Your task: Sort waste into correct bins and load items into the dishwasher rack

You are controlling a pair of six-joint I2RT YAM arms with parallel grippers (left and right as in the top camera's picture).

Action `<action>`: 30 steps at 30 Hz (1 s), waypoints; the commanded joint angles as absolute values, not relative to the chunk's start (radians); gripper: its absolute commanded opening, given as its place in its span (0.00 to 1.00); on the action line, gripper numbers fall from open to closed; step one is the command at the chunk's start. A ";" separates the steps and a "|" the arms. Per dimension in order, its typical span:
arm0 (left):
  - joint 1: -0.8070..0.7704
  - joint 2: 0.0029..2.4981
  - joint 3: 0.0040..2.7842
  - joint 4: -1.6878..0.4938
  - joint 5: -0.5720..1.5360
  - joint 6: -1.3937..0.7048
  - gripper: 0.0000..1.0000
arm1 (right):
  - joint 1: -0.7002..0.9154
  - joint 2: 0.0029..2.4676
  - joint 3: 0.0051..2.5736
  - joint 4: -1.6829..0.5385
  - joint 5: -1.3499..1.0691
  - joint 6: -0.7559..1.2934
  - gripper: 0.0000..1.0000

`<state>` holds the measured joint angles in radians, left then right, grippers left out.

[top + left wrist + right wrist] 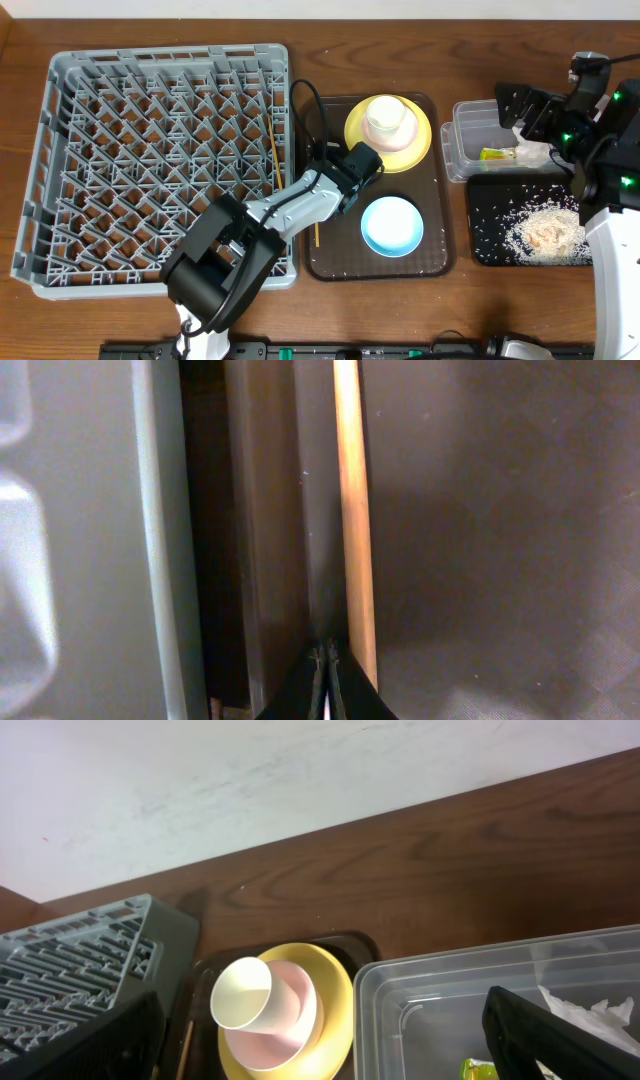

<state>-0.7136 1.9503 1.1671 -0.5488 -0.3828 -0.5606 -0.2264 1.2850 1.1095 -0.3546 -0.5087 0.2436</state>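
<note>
My left gripper (pixel 322 200) (pixel 329 660) is shut with nothing between its fingertips, low at the left edge of the brown tray (pixel 435 255). A wooden chopstick (pixel 350 510) (pixel 317 236) lies just right of the tips. Another chopstick (pixel 274 155) rests in the grey rack (pixel 60 180). On the brown tray are a yellow plate (pixel 422 150) carrying a cream cup (pixel 245 995) in a pinkish cup (pixel 300 1015), and a light-blue bowl (pixel 391 225). My right gripper (pixel 530 118) (pixel 330 1060) hangs open and empty over the clear tub (pixel 462 150), which holds the wrapper (pixel 495 154) and napkin (pixel 532 152).
The black tray (pixel 490 250) at front right holds scattered rice (pixel 545 232). A strip of bare table separates the rack wall (pixel 80 560) from the brown tray's rim (pixel 270 510). A pale wall runs behind the table's far edge.
</note>
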 commanded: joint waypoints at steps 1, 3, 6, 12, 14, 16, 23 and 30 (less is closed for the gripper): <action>-0.709 1.924 1.177 -0.551 -0.346 -0.562 0.07 | -0.233 1.285 1.111 -0.356 -0.521 0.228 0.99; -0.708 1.904 1.179 -0.550 -0.324 -0.562 0.07 | -0.233 1.285 1.111 -0.356 -0.521 0.228 0.99; -0.708 1.887 1.179 -0.545 -0.292 -0.562 0.08 | -0.233 1.285 1.111 -0.356 -0.521 0.228 0.99; -0.708 1.882 1.179 -0.529 -0.260 -0.561 0.17 | -0.233 1.285 1.111 -0.356 -0.521 0.228 0.99; -0.707 1.881 1.180 -0.521 -0.241 -0.542 0.17 | -0.233 1.285 1.111 -0.356 -0.521 0.228 0.99; -0.707 1.879 1.191 -0.524 -0.239 -0.517 0.17 | -0.233 1.285 1.111 -0.356 -0.521 0.228 0.99; -0.707 1.822 1.222 -0.535 -0.218 -0.505 0.29 | -0.233 1.285 1.111 -0.356 -0.521 0.228 0.99; -0.703 1.811 1.219 -0.535 -0.112 -0.506 0.33 | -0.233 1.285 1.111 -0.356 -0.521 0.228 0.99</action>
